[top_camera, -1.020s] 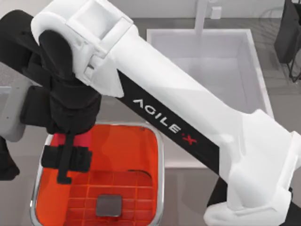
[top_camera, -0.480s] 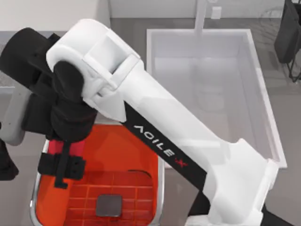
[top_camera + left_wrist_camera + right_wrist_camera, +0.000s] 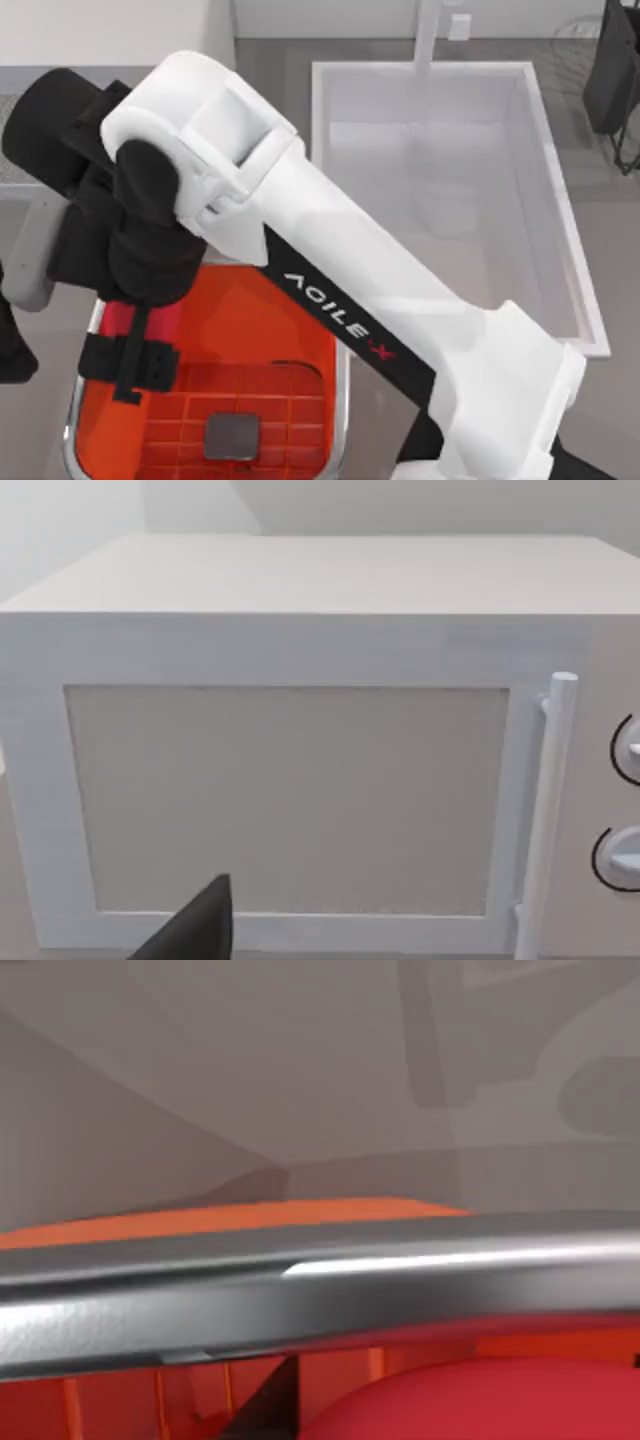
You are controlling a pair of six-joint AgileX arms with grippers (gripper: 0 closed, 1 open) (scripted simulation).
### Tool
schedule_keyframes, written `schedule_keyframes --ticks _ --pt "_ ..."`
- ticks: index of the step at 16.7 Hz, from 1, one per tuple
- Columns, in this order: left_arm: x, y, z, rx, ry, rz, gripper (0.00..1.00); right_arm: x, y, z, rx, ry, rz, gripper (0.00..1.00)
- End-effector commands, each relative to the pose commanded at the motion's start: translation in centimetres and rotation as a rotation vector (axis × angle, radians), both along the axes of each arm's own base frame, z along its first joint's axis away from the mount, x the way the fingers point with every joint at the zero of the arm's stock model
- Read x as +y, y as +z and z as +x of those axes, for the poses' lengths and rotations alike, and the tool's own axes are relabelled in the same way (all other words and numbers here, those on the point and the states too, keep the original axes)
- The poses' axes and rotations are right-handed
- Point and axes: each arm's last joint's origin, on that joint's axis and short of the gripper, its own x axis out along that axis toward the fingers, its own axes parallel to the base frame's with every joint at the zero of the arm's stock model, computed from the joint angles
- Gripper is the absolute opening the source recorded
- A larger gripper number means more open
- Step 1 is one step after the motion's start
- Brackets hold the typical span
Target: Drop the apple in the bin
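Observation:
My right gripper point(image 3: 130, 362) hangs over the left part of the bin point(image 3: 343, 400), shut on the red apple point(image 3: 120, 318), which shows between the black fingers. The bin is bright orange inside with a silver rim and a grey square point(image 3: 231, 437) on its gridded floor. In the right wrist view the apple point(image 3: 480, 1400) sits close under the camera, just below the shiny rim point(image 3: 300, 1280) of the bin. My left arm point(image 3: 12, 350) is parked at the far left edge of the table.
A white sink basin point(image 3: 560, 200) lies to the right of the bin, with a tap at its far side. The left wrist view faces a white microwave point(image 3: 300, 780) with its door closed, and one dark fingertip point(image 3: 195, 930) shows low in that view.
My right arm has swung a little to the left and lowered slightly, carrying the apple along over the bin's left side. The left arm has not moved.

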Motion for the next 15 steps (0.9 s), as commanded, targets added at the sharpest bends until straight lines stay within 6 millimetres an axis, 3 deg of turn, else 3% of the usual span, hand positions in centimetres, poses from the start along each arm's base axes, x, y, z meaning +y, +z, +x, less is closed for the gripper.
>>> schedule_keyframes --ticks 13,15 --pt "0.00 0.00 0.00 0.000 0.000 0.000 1.00 0.00 0.00 0.00 0.000 0.000 0.000 0.98" --pt "0.00 0.00 0.00 0.000 0.000 0.000 1.00 0.00 0.00 0.00 0.000 0.000 0.000 1.00"
